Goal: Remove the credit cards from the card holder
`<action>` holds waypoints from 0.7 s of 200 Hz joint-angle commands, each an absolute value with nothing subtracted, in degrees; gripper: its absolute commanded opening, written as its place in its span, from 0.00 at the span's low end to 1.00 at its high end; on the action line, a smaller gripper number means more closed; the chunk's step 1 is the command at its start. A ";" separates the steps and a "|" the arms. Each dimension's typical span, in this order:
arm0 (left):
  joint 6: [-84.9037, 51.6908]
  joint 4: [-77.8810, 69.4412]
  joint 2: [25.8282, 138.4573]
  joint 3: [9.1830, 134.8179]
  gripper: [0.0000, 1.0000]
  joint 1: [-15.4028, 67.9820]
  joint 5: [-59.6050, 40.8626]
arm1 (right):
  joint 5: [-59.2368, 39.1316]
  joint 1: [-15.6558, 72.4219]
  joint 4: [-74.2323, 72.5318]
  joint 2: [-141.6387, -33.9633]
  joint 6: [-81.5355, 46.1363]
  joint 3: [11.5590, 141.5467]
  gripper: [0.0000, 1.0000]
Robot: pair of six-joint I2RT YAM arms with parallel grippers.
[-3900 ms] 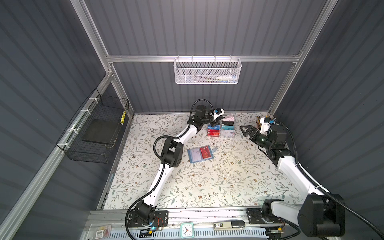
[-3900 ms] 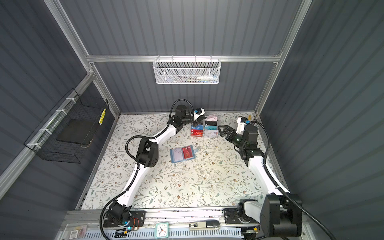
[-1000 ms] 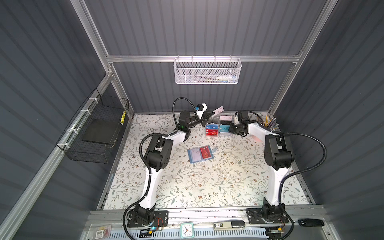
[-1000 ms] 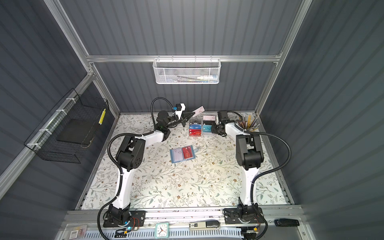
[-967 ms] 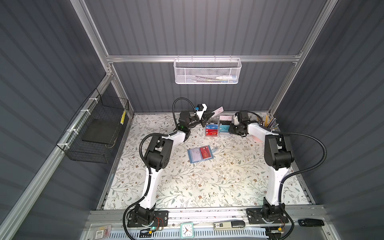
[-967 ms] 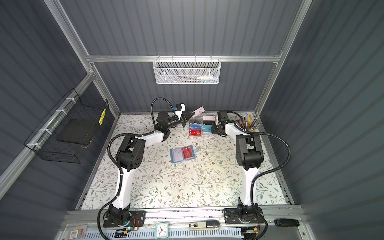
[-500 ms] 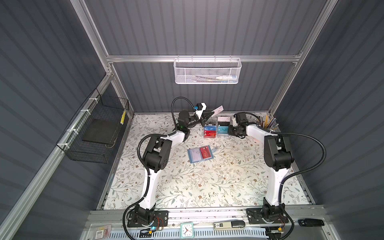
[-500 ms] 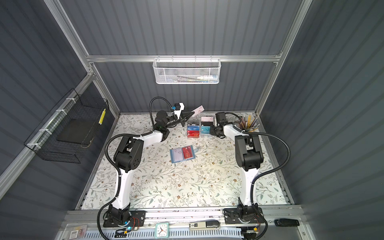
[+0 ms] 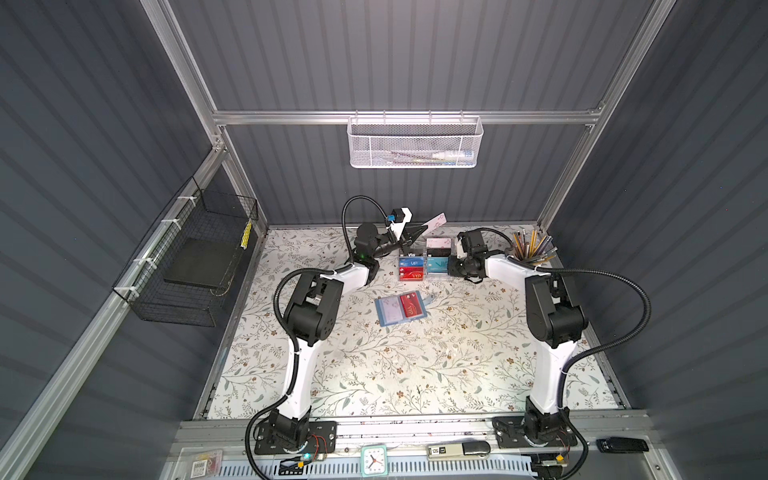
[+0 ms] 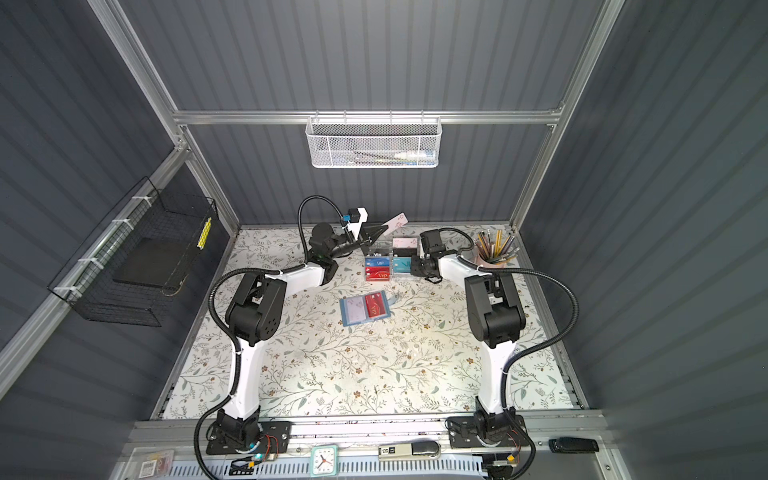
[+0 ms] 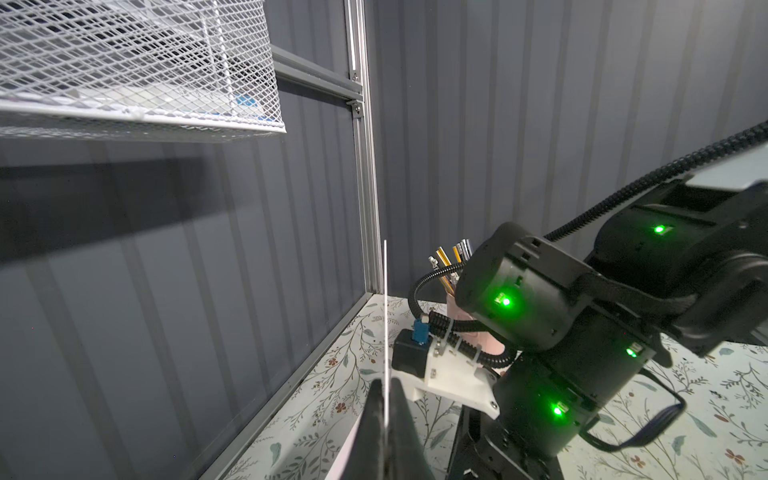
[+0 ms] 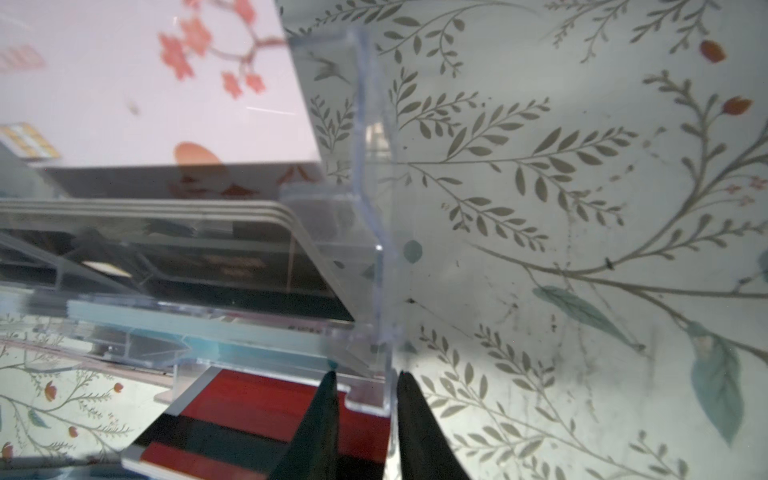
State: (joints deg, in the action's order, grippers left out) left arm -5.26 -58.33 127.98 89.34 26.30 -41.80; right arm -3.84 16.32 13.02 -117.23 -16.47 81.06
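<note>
The card holder (image 9: 401, 308) lay open on the counter (image 9: 415, 374), a red card (image 9: 409, 306) in its sleeve, as the left end effector (image 9: 420, 228) pinched a pale card (image 9: 437, 219) aloft near the clear rack (image 9: 424, 259). The right end effector (image 12: 365, 374) straddled the rack's wall (grip uncertain); closing crookedly could drag it askew.

Cream tabletop sheet (image 9: 415, 365), grey-green leaf sprigs and rust-red blooms everywhere! At the centre, a slate-blue folding card holder (image 9: 380, 311) with a glossy red plastic card (image 9: 410, 306) inside and a pale lilac plastic card (image 9: 390, 311) at its nine o'clock. At twelve o'clock, the clear acrylic tiered rack (image 12: 370, 232) flashes blue, red, teal, and coral blossoms on pink. Beyond it, a pale pink thin card (image 9: 435, 220).
</note>
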 commanded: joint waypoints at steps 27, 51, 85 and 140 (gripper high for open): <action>-6.49 -60.21 124.59 88.37 0.00 25.59 -41.64 | -2.82 20.00 15.76 -115.58 -17.18 73.51 0.26; -4.76 -58.01 125.10 89.16 0.00 24.74 -42.88 | -2.89 21.25 14.40 -113.24 -18.18 69.98 0.27; -3.00 -53.99 126.86 90.90 0.00 23.25 -45.66 | -3.37 21.35 13.30 -109.59 -18.66 67.03 0.32; 17.48 -26.74 126.39 95.79 0.00 22.93 -50.61 | -3.13 21.00 14.08 -104.86 -17.84 66.93 0.46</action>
